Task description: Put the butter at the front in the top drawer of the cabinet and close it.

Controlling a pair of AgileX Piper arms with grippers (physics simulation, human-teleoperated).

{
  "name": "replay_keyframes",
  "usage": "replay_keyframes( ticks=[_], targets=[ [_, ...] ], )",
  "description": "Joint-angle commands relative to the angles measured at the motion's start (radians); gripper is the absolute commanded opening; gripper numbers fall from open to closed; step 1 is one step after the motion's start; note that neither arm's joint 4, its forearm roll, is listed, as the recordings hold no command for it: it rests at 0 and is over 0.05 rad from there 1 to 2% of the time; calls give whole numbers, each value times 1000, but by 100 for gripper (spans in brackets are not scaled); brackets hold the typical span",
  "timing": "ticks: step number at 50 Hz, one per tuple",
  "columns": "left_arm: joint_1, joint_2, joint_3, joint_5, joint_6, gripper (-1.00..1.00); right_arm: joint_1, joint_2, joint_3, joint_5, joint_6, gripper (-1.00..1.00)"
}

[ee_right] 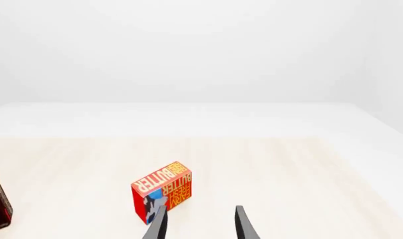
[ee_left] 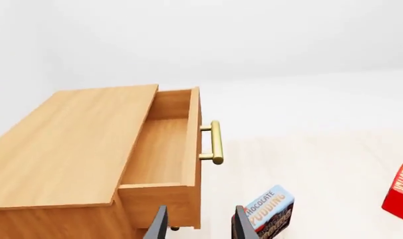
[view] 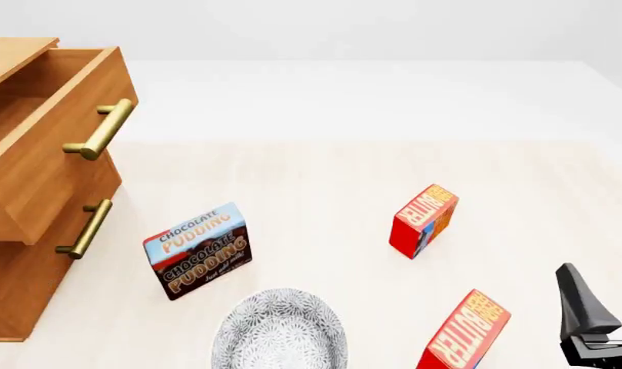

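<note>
The cabinet (view: 13, 254) stands at the far left of the table (view: 321, 177), and its top drawer (view: 44, 154) is pulled out, the inside bare wood in the left wrist view; the lower drawer (view: 39, 265) is shut. Just right of the cabinet stands the Chocolate Pudding box (view: 197, 250), with a patterned grey bowl (view: 280, 330) nearer, at the near edge. The left gripper (ee_left: 198, 224) shows only in its wrist view — fingers parted, nothing between them, the drawer's front corner beyond.

Right of centre stands one butter carton (view: 424, 219). The butter (view: 464, 334) at the front leans on the table nearer and further right, cut by the near edge. Just right of it the right gripper (ee_right: 200, 224) hangs released — its fingers apart, clasping nothing.
</note>
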Motion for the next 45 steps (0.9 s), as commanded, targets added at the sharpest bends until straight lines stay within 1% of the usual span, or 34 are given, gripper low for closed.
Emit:
replay_keyframes(
  ticks=[1,5,7,9,10,11,13,14,15,18,21,24,27,31,32,37,39,41,43,45],
  targets=[
    [-9,157,-166,93,-9,100,0,-11,2,9,1,100],
    [-8,217,-220,115,-32,100,0,-11,2,9,1,100],
    [-11,226,-232,120,-40,100,0,-11,2,9,1,100],
    [0,256,-269,147,-42,100,0,-11,2,9,1,100],
    [0,256,-270,147,-42,100,0,-11,2,9,1,100],
    [-8,278,-280,158,-68,100,0,-11,2,9,1,100],
    [-25,313,-287,166,-87,100,0,-11,2,9,0,100],
    [-20,321,-291,171,-95,100,0,-11,2,9,1,100],
    [-38,331,-303,175,-105,100,0,-11,2,9,1,100],
    [-32,360,-320,200,-117,100,0,-11,2,9,0,100],
    [-17,372,-359,233,-115,100,0,-11,2,9,0,100],
    [-23,388,-397,262,-126,100,0,-11,2,9,0,100],
    [-30,437,-438,312,-145,100,0,-11,2,9,1,100],
    [-28,463,-471,346,-141,100,0,-11,2,9,1,100],
    [-41,483,-492,360,-145,100,0,-11,2,9,0,100],
    [-51,517,-511,381,-155,100,0,-11,2,9,1,100],
    [-64,551,-543,401,-167,100,0,-11,2,9,1,100],
    [-54,561,-550,414,-171,100,0,-11,2,9,1,100],
    [-63,572,-568,424,-177,100,0,-11,2,9,0,100],
    [-61,587,-590,441,-169,100,0,-11,2,9,0,100]
  ],
)
